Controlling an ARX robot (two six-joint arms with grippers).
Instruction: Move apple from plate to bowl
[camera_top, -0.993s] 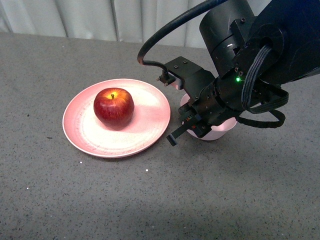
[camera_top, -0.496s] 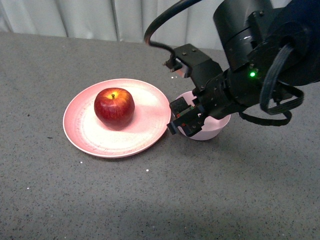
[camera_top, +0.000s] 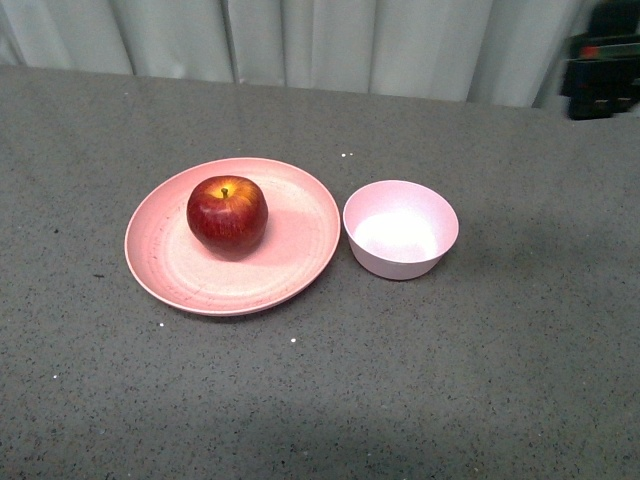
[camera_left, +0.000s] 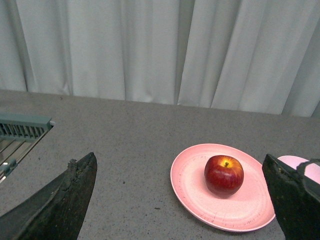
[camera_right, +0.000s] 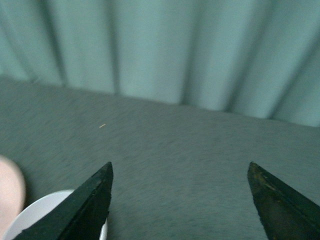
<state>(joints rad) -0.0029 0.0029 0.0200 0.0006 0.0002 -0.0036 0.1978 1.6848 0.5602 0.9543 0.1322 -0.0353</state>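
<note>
Checking my left gripper: fingers spread wide, nothing held, and the apple sits ahead of it, framed between the two tips. My right gripper is spread and empty too, but its camera catches only a sliver of the bowl, no apple. The apple rests stem-up on the plate, slightly toward the plate's far side; the bowl stands just beside the plate's rim. It's round, so no axis to match. I reckon the left arm has the cleaner line.
</note>
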